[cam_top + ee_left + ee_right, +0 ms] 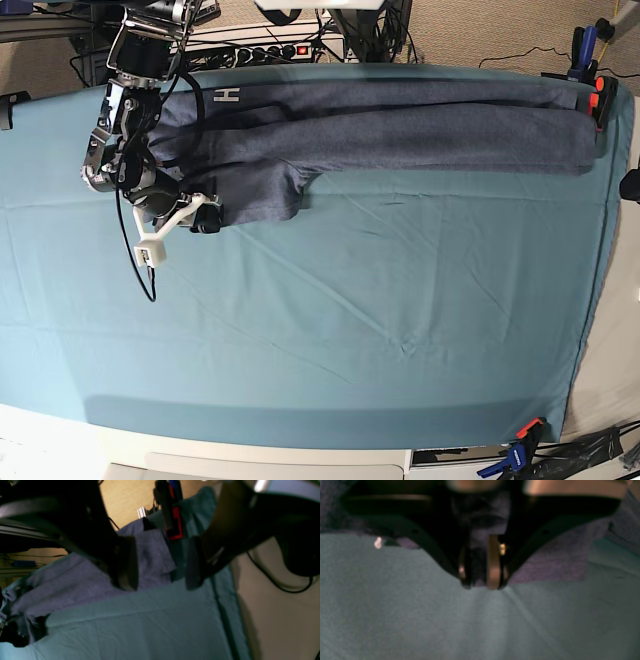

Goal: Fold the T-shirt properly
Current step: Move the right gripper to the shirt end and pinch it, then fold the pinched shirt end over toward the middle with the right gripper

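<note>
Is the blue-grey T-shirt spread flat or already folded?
Partly folded: the heathered blue-grey cotton T-shirt lies as a long narrow band on the teal table cloth, one sleeve sticking out.

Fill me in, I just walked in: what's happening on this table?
A two-armed robot is folding a blue-grey T-shirt lying along the far side of a teal table cloth. The right gripper is closing on the shirt's edge at the cloth. The left gripper hangs open above the other end, holding nothing.

A teal table cloth (350, 330) is covering the table. Clamps are gripping it at five o'clock (520, 440) and two o'clock (597, 95); a power strip (265, 52) is lying at twelve.
</note>
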Action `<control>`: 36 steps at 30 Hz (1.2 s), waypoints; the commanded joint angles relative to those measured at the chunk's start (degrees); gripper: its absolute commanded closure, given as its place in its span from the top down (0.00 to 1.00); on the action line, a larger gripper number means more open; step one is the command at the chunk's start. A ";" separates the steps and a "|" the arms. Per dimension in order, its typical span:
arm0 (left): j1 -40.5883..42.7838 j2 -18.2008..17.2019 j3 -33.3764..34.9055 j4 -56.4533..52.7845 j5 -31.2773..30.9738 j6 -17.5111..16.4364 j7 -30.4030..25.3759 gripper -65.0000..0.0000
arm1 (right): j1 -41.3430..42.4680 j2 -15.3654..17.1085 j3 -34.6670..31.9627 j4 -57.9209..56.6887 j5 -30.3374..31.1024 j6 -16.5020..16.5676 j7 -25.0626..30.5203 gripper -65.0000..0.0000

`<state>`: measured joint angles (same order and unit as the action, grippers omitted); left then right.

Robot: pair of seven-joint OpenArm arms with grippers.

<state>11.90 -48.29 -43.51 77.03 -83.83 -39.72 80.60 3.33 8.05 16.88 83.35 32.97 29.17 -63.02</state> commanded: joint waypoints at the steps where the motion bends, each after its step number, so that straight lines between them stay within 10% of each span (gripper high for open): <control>1: -0.31 -1.86 -0.61 0.76 -1.17 -0.28 -0.60 0.50 | 0.31 0.20 0.04 0.33 -0.44 0.13 -1.92 0.13; 5: -0.31 -1.86 -0.61 0.76 -1.17 -0.28 -0.60 0.50 | 0.31 0.20 0.04 0.33 -0.44 0.13 -2.23 0.00; 36: -0.31 -1.86 -0.61 0.76 -1.17 -0.28 -0.60 0.50 | -16.50 0.20 0.04 31.74 7.37 7.58 -7.39 0.00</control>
<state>11.90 -48.29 -43.51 77.03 -83.85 -39.72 80.60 -13.52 7.77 16.80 114.02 39.20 36.47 -71.16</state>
